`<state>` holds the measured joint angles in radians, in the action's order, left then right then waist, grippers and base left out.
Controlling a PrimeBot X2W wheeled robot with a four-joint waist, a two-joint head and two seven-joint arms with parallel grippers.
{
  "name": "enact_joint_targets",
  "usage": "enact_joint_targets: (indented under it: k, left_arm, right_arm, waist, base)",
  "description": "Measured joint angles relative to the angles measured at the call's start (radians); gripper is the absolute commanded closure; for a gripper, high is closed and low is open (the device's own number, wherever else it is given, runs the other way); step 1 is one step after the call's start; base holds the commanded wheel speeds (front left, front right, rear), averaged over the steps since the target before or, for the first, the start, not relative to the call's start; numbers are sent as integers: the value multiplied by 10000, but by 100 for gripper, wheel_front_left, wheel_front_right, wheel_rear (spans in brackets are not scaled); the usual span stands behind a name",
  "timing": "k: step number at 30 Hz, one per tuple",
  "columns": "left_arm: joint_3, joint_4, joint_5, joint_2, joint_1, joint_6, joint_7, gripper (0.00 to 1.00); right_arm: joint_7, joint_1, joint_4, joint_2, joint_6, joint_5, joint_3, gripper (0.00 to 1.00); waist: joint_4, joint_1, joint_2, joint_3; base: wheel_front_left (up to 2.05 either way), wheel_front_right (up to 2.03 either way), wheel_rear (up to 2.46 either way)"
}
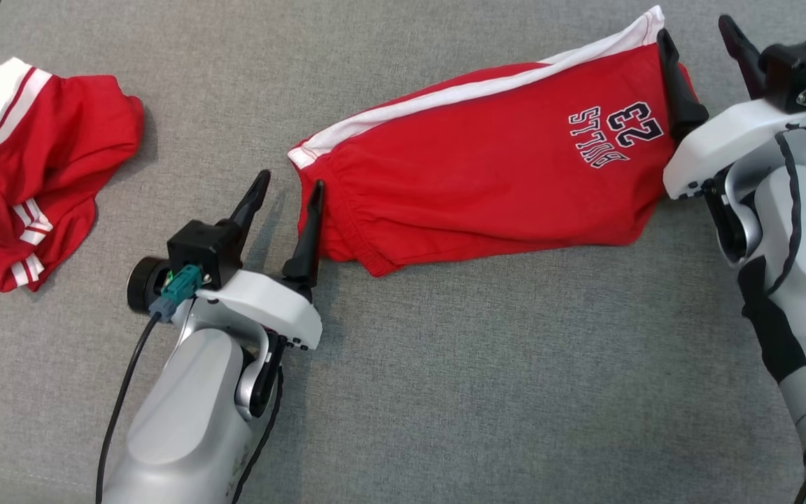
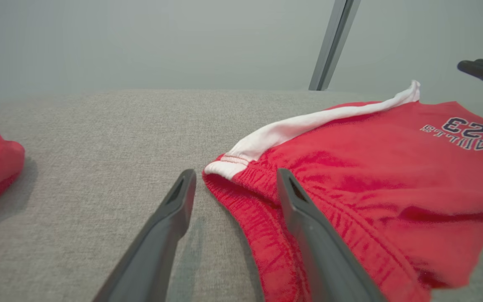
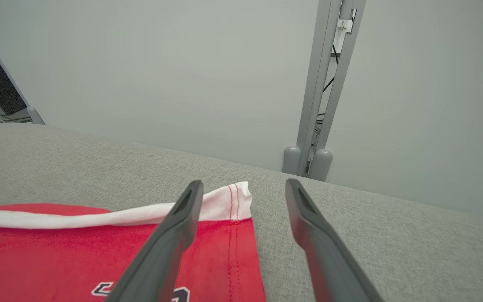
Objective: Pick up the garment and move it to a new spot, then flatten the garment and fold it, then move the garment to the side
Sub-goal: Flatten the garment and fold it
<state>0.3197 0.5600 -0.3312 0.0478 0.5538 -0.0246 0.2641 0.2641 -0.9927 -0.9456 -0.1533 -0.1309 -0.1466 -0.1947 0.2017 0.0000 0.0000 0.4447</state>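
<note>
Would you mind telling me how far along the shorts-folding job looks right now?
Done: the red shorts lie flat on the grey table, apparently folded once lengthwise. In hand: nothing; the left gripper and right gripper stand open at the waistband and hem ends. Left: probably any further fold, then moving them aside.
</note>
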Motion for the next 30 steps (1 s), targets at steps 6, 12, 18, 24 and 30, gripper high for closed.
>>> enact_joint_targets:
  k: [6,12,18,24,30]
  left_arm:
    - [-267,-267,242,10,-559,276,0,0]
    - [-499,-476,397,13,-1028,403,0,0]
    - [-591,-616,512,6,-1307,422,0,0]
    - [-548,-639,529,6,-1346,416,0,0]
    - [-562,-648,602,6,-1405,418,0,0]
  right_arm:
    - [0,798,127,-71,0,-759,-251,0]
    - [0,1307,-263,-205,0,-1515,-936,0]
    - [-640,1371,-681,-259,0,-2508,-1875,0]
    - [-1413,1197,-947,-226,4,-3352,-2368,10]
    - [-1279,1225,-1009,-217,-2,-3902,-2734,100]
  waist:
    - [-94,0,0,-333]
    - [-173,0,0,-577]
    - [-145,0,0,-634]
    - [-15,0,0,-625]
    - [3,0,0,-712]
  base:
    - [0,0,0]
    - [0,0,0]
    - [0,0,0]
    - [0,0,0]
    - [0,0,0]
